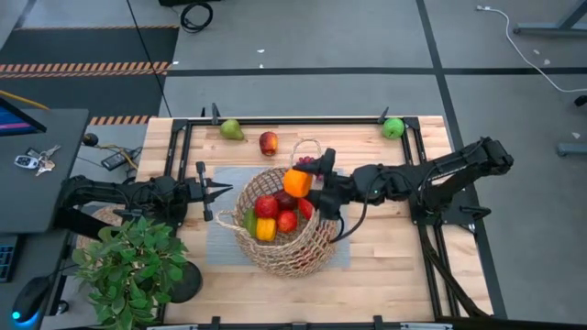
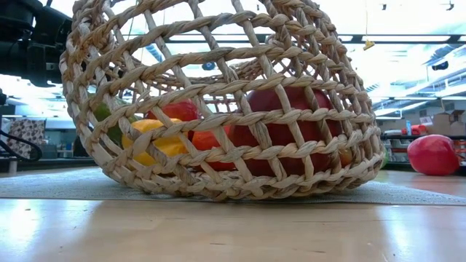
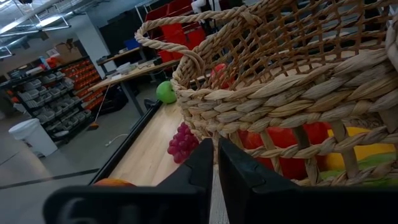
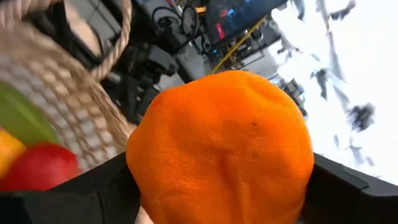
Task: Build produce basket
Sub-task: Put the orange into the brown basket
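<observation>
A: where's the orange (image 1: pixel 296 182) at?
B: right gripper (image 1: pixel 307 186) has its fingers clamped on it, over the basket (image 1: pixel 280 246) rim mid-bench. Left gripper (image 1: pixel 223 191) sits beside the basket, fingers together.

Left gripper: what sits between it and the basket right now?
Nothing in the high view: the shut left gripper points at the basket, with only a short strip of the grey mat between its fingertips and the wicker rim.
</observation>
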`<state>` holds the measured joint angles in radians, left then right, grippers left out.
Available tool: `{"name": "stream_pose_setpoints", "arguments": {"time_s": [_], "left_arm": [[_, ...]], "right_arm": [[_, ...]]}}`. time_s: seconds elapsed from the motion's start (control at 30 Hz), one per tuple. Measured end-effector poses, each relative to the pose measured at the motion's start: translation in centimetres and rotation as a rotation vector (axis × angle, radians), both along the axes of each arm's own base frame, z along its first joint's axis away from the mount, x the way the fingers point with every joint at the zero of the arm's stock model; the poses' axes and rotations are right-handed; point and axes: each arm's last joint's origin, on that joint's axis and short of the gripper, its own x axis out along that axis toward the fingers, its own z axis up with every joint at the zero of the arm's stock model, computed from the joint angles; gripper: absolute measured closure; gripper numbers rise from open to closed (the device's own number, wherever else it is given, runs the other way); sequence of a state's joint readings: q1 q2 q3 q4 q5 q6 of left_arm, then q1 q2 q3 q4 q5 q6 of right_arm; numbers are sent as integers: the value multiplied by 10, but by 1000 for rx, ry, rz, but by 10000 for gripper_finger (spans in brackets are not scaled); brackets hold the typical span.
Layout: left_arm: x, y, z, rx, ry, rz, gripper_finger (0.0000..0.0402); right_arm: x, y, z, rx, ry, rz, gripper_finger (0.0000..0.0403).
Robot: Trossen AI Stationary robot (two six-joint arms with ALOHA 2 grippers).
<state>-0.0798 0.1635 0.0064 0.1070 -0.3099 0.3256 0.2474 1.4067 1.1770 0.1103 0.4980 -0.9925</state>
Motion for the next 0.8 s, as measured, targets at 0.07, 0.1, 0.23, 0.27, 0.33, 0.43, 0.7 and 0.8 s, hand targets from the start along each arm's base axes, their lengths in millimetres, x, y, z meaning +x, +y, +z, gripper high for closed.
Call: {"name": "stream_pose_setpoints", "arguments": {"time_s": [0.07, 0.1, 0.23, 0.27, 0.33, 0.43, 0.7, 0.8], "left_arm": [[0, 0, 0, 0, 0, 0, 367], [0, 0, 0, 0, 0, 0, 366], [0, 0, 0, 0, 0, 0, 367], [0, 0, 0, 0, 0, 0, 368], [0, 0, 0, 0, 0, 0, 370], [0, 0, 0, 0, 0, 0, 372], [0, 0, 0, 0, 0, 0, 369], [0, 0, 0, 0, 0, 0, 366]], "right_arm": [[0, 0, 1, -102, 19, 4, 60], [0, 0, 1, -144, 29, 8, 59], [0, 0, 1, -203, 45, 13, 57], [0, 0, 1, -203, 45, 14, 57], [0, 0, 1, -189, 42, 12, 57], [0, 0, 1, -141, 29, 7, 57], [0, 0, 2, 662, -192, -72, 57], [0, 0, 2, 1081, -300, -114, 57]]}}
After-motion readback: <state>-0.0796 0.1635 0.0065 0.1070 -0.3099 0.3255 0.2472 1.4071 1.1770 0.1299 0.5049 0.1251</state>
